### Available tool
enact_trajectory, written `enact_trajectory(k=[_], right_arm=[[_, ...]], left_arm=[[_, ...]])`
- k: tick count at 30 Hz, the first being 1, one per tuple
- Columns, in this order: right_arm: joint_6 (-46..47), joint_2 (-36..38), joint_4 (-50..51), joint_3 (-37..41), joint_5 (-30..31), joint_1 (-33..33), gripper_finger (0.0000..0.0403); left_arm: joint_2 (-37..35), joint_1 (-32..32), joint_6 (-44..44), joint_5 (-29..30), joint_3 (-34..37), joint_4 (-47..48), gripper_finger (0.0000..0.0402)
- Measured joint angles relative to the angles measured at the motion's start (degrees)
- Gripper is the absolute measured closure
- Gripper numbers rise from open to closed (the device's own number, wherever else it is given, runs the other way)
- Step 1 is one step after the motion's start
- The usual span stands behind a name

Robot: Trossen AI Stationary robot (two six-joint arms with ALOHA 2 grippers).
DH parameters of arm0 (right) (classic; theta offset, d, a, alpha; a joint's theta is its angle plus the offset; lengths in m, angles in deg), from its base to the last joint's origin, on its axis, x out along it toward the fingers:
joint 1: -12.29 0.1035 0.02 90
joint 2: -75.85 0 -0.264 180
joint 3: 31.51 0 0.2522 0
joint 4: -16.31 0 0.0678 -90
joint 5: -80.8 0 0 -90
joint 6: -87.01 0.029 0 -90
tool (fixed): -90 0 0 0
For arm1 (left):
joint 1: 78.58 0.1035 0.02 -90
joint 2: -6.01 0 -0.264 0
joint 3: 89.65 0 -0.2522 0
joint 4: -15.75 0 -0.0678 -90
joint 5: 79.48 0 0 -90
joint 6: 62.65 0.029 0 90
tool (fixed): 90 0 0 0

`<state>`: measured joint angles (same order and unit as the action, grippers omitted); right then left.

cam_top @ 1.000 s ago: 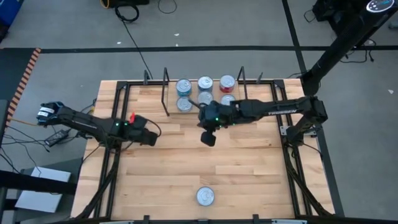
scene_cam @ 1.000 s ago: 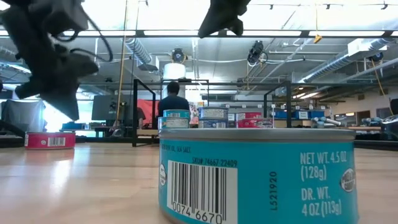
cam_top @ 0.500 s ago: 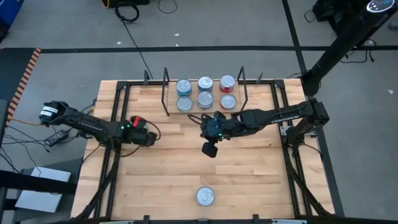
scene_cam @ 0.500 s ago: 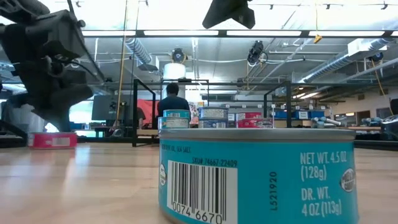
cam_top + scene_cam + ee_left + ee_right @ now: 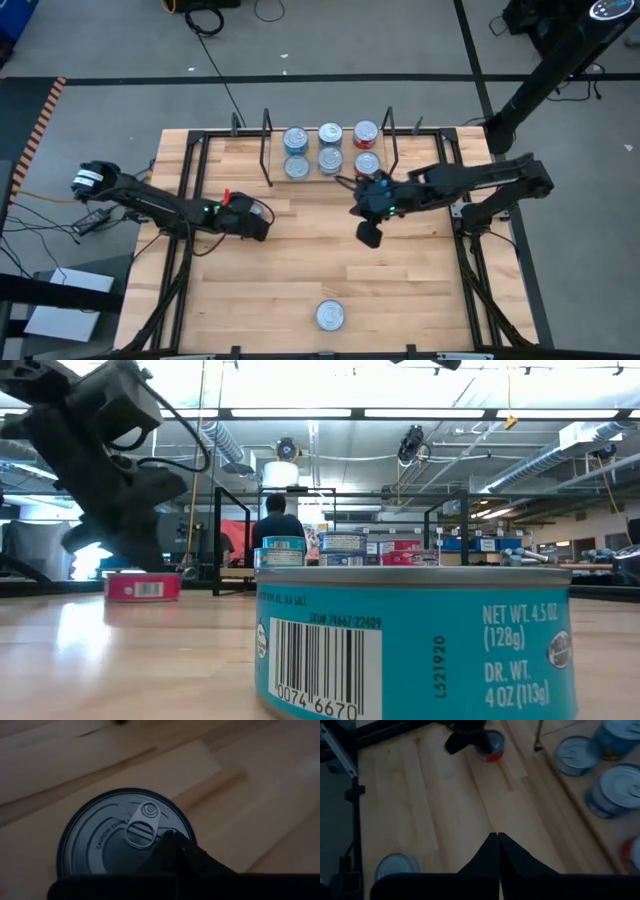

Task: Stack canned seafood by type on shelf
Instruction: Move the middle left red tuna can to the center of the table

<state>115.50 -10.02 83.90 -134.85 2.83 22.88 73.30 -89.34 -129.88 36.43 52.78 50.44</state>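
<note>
At the left middle of the high view, the left gripper (image 5: 258,222) sits low over the tabletop (image 5: 290,270) with its fingers pressed together, holding nothing; its tips rest against the edge of a red-labelled tin (image 5: 125,832), which the left wrist view shows from above with its pull tab up. In the low view the same red tin (image 5: 142,586) stands on the wood at left, just under the dark gripper (image 5: 125,535), so the step in hand looks like a nudge or slide of this tin toward the shelf (image 5: 327,172) at the upper centre of the high view. There, six tins (image 5: 329,148) already stand between the black wire uprights: blue ones on the left and in the middle, red on the right. To do this well, the push should run through the tin's centre so it does not spin off the closed tips, and it should aim for the red column at the right end. The right gripper (image 5: 369,235), likewise closed and empty, hangs above the table right of centre, near the path to the shelf, and may need to give room. One blue tin (image 5: 330,316) waits at the bottom centre, large in the low view's foreground.
</note>
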Motion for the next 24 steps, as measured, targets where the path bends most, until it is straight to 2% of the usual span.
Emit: enact_trajectory(k=[4, 10, 19, 24], right_arm=[[0.28, 3.54, 3.38, 0.0, 1.59, -0.04, 0.0401], [0.28, 8.41, 6.62, 0.0, 1.91, -0.04, 0.0401], [0.29, 13.35, 11.46, 0.0, 1.89, -0.04, 0.0401], [0.03, 14.99, 13.47, 0.0, 1.49, -0.04, 0.0401]], left_arm=[[4.54, -0.85, 2.89, -0.22, -1.05, -8.56, 0.0401], [15.13, -1.36, 8.69, 0.09, -8.85, -10.89, 0.0401], [31.78, -2.5, 16.93, -0.3, -25.96, -14.33, 0.0401], [39.86, -2.5, 21.92, -4.43, -35.94, -17.19, 0.0401]])
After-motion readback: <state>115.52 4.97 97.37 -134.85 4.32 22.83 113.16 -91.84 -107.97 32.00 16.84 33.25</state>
